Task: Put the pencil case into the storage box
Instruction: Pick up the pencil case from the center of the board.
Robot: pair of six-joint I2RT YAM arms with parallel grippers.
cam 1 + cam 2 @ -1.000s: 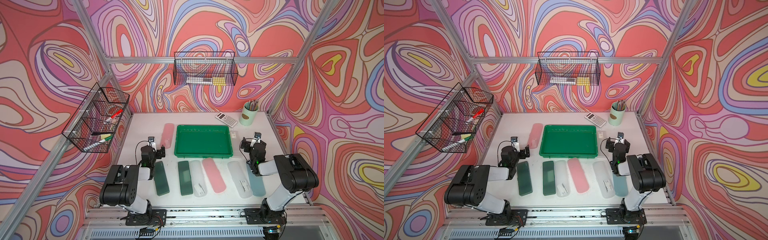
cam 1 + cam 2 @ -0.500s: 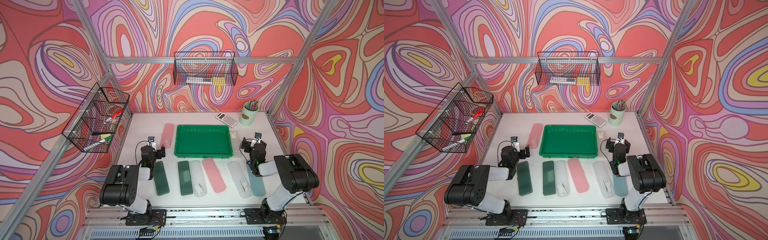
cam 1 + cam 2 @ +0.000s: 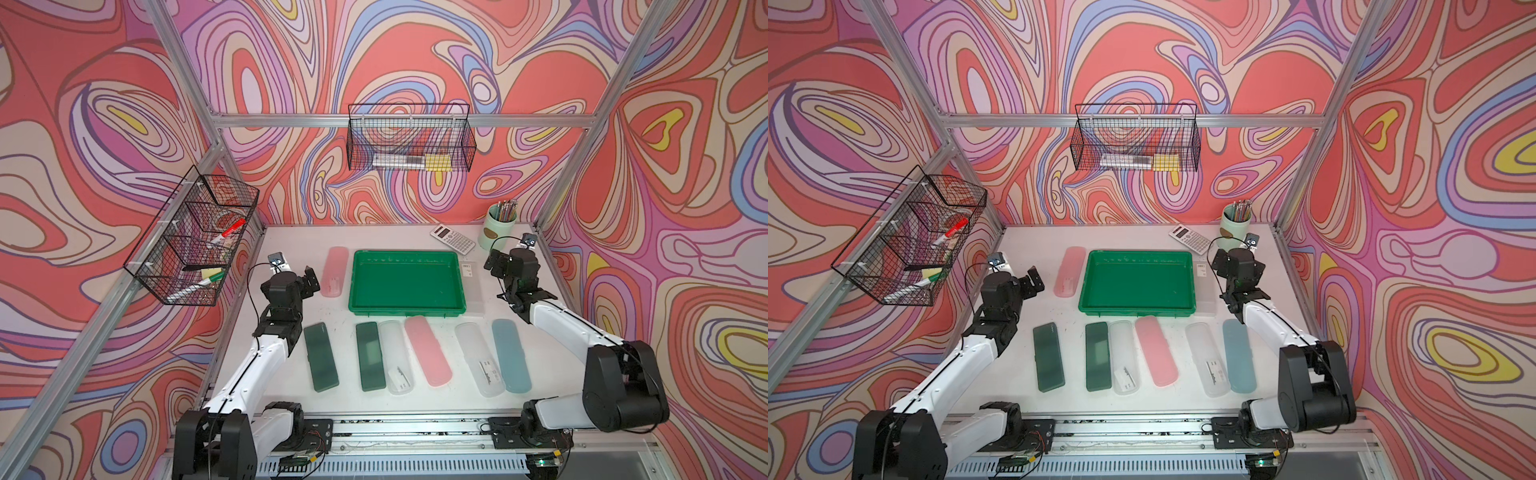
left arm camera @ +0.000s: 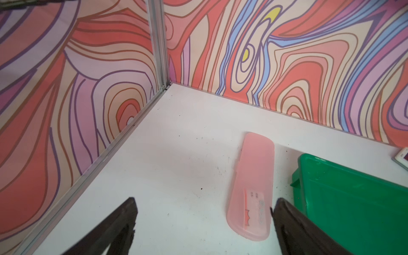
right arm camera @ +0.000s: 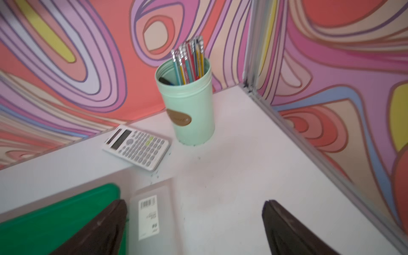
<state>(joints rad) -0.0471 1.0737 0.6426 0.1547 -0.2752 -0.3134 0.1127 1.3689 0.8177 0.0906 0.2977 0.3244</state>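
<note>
- My left gripper [image 4: 204,205] and right gripper [image 5: 195,203] are both wide open and empty.
- I should pinch the oblong pink plastic pencil case [image 4: 254,183] crosswise, then lift it clear of the rim of the shallow green plastic storage box [image 4: 301,167].

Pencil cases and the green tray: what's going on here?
Nothing is held yet. The storage box sits empty, with six pencil cases in a row in front of it. The left gripper hovers open by a pink case beside the box; the right gripper hovers open near a clear case on its other side.
</note>
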